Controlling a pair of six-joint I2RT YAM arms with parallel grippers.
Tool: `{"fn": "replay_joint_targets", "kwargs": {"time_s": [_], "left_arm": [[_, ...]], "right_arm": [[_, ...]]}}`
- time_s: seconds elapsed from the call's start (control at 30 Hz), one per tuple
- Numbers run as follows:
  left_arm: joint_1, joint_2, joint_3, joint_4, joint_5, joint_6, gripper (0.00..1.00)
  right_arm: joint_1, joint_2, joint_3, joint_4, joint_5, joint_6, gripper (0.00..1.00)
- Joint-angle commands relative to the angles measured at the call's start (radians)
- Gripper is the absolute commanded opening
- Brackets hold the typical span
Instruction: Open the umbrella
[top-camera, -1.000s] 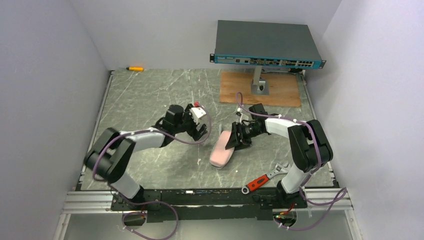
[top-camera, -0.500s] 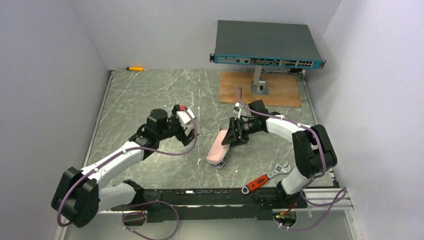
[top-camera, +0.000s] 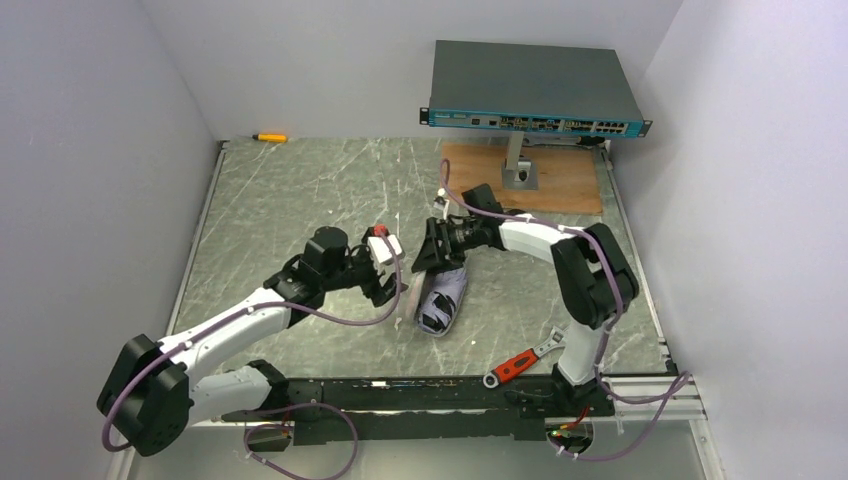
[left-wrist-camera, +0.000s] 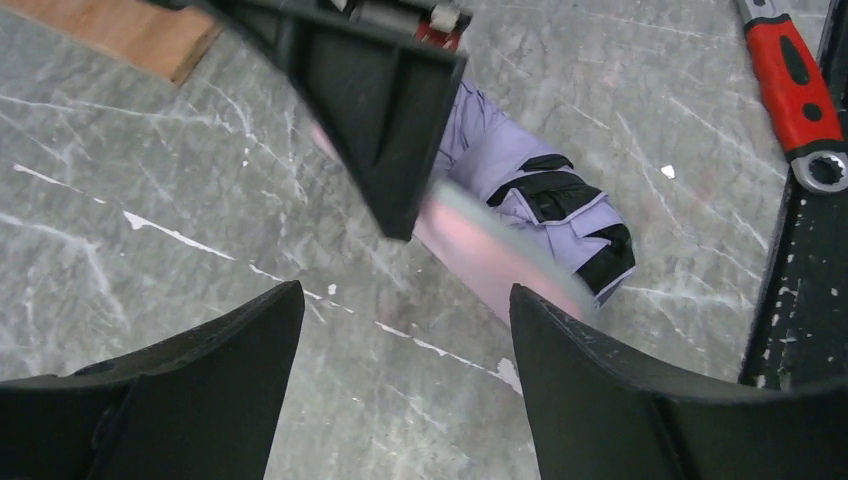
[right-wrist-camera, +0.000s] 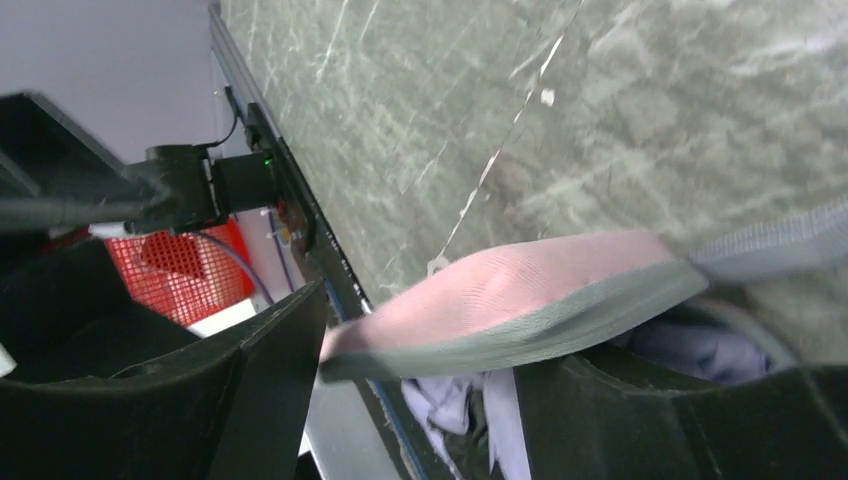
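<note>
Right end effector (top-camera: 431, 260) is opening at the pink upper end of the umbrella (top-camera: 441, 300), though blur hides the contact. The lavender rest lies on the desk (top-camera: 300, 200) beneath it. Left end effector (left-wrist-camera: 405, 295) gapes wide, with the umbrella just ahead, untouched.

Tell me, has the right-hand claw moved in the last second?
Yes. The right gripper has slid left, farther from the red-handled wrench, with its jaws opening at the umbrella.
</note>
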Motion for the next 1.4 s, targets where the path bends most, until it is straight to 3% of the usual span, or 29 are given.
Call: {"fn": "replay_joint_targets", "kwargs": {"time_s": [0.0, 0.03, 0.07, 0.1, 0.2, 0.27, 0.33, 0.43, 0.6, 0.77, 0.93, 1.37], "left_arm": [[0.014, 0.059, 0.027, 0.016, 0.030, -0.194, 0.80], [0.022, 0.085, 0.030, 0.023, 0.051, -0.223, 0.81], [0.024, 0.104, 0.028, 0.039, 0.055, -0.260, 0.82], [0.024, 0.120, 0.024, 0.057, 0.046, -0.310, 0.85], [0.025, 0.167, 0.023, 0.088, -0.044, -0.418, 0.92], [0.027, 0.199, 0.025, 0.068, -0.167, -0.454, 0.93], [0.039, 0.224, 0.027, 0.048, -0.191, -0.435, 0.92], [0.053, 0.258, 0.027, 0.024, -0.192, -0.408, 0.85], [0.095, 0.309, 0.033, 0.017, -0.154, -0.417, 0.64], [0.110, 0.332, 0.052, 0.043, -0.089, -0.429, 0.52], [0.116, 0.356, 0.065, 0.044, -0.061, -0.430, 0.46], [0.138, 0.393, 0.108, 0.021, -0.028, -0.421, 0.48]], "right_arm": [[0.032, 0.104, 0.074, 0.084, 0.029, 0.017, 0.70], [0.029, 0.112, 0.090, 0.078, 0.030, 0.009, 0.83], [0.027, 0.113, 0.111, 0.057, 0.047, -0.008, 0.86], [0.024, 0.105, 0.124, 0.041, 0.052, -0.022, 0.98], [0.021, 0.063, 0.142, 0.010, 0.048, -0.059, 1.00], [0.013, 0.027, 0.135, -0.006, 0.044, -0.078, 1.00], [-0.009, -0.017, 0.118, -0.017, 0.039, -0.094, 1.00], [-0.052, -0.092, 0.094, -0.050, 0.030, -0.144, 1.00], [-0.105, -0.215, 0.081, -0.159, -0.005, -0.295, 1.00], [-0.092, -0.330, 0.103, -0.363, 0.075, -0.730, 0.98], [-0.035, -0.385, 0.117, -0.621, 0.138, -1.334, 0.99], [0.139, -0.369, -0.023, -0.612, 0.220, -1.986, 0.93]]}}
